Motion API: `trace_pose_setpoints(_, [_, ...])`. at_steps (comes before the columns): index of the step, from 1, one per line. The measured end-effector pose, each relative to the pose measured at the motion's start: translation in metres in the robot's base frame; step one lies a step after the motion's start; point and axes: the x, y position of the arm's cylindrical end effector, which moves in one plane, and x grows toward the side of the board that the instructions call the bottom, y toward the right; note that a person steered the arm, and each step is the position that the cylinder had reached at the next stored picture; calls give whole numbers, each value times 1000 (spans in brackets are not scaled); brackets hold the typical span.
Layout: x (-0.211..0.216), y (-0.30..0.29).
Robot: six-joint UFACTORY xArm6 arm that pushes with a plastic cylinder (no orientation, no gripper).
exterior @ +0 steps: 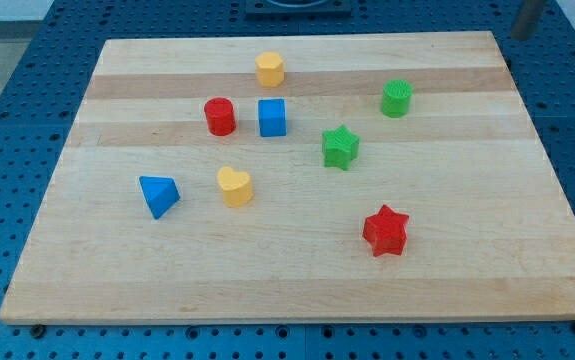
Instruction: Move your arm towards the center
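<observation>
The near edge of the wooden desk lies closest to the camera, and its bare middle, the place the task aims at, sits between the yellow heart block and the green star block, above the red star block. Only a blurred dark rod shows at the view's top right corner, off the board, so the centre lies down and to the view's left of it. My tip is not clearly visible, and there is no pincer whose spread I could tell.
</observation>
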Motion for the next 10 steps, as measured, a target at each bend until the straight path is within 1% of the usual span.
trace_pose_setpoints(3, [-5,10])
trace_pose_setpoints(4, [8,-7])
trace_pose_setpoints(5, [12,-7])
trace_pose_setpoints(6, [52,-7])
trace_pose_setpoints(7, [122,-19])
trace_pose_setpoints(8, [161,-33])
trace_pose_setpoints(9, [164,-37])
trace_pose_setpoints(10, [183,-93])
